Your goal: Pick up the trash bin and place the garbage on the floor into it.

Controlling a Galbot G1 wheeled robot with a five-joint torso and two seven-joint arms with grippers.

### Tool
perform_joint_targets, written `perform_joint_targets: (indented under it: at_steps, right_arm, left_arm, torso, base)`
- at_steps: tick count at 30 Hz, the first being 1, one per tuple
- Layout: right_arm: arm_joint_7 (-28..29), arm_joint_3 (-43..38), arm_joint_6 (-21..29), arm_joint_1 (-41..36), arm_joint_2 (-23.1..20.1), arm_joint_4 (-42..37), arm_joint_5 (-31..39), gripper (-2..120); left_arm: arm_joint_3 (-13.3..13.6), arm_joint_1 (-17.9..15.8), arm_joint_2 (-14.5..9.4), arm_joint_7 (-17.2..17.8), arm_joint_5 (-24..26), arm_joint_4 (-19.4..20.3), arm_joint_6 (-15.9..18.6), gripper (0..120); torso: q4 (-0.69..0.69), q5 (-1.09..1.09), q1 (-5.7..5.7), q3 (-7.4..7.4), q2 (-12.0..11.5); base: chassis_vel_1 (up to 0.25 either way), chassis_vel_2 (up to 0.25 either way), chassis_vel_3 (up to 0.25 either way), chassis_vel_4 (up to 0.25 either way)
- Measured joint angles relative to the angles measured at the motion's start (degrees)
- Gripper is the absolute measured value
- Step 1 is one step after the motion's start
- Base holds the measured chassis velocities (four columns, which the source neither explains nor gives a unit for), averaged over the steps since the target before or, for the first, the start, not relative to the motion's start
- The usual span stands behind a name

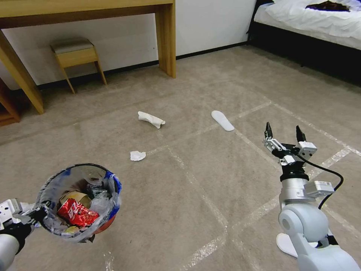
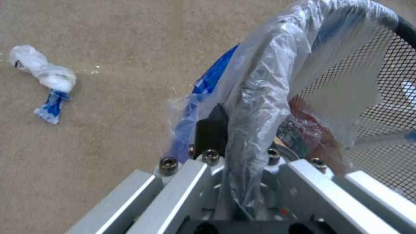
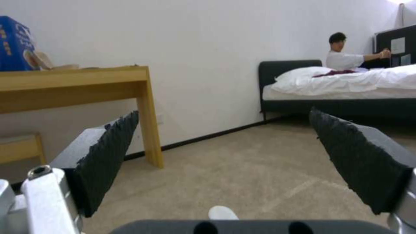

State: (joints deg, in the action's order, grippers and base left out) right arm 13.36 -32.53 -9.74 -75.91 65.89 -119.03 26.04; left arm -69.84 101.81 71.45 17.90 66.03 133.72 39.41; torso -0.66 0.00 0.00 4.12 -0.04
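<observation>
Trash bin (image 1: 81, 201) hangs off the carpet floor (image 1: 210, 180) at the lower left of the head view, held by the left gripper (image 1: 32, 217), which is clamped on its rim with the crinkly plastic bag liner (image 2: 264, 84) caught between the fingers. In the left wrist view the black finger (image 2: 211, 130) presses the outside of the liner, and the bin's dark mesh wall (image 2: 390, 97) shows behind it. Inside the bin lie a crushed red wrapper (image 1: 77, 213) and a piece of brown paper (image 1: 75, 196).

Beyond the bin, a small crumpled white tissue (image 1: 137, 155) lies on a tape line (image 1: 195, 184). Farther from the bin, toward the wooden desk (image 1: 165, 37), lies a larger twisted white rag (image 1: 151, 119). A flat white slipper (image 1: 222, 120) lies to the right of that rag, well apart from the bin. The left wrist view also shows a knotted clear bag with blue print (image 2: 43, 81) on the carpet beside the bin.

The right gripper (image 1: 284, 132) hovers above the floor far to the bin's right, fingers spread wide, holding nothing, pointing toward the wall between the desk and the bed.
</observation>
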Motion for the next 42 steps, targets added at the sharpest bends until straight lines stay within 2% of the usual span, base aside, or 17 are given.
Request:
perform_joint_targets:
  at_steps: [20,42]
  right_arm:
    - [-0.2,0.6,0.0,0.2,-0.4,-0.1,-0.5,100]
    - [-0.3,1.5,-0.4,0.2,0.5,0.9,-1.7,100]
  left_arm:
    - [-1.9,1.3,-0.1,0.0,0.8,1.0,0.0,1]
    - [-2.6,1.3,-0.4,0.0,1.2,0.8,-0.2,1]
  torso:
    - [0.01,0.0,0.0,0.0,0.0]
    - [0.0,0.0,0.0,0.0,0.0]
  base:
    - [0.0,0.0,0.0,0.0]
    - [-0.06,0.061,0.059,-0.058]
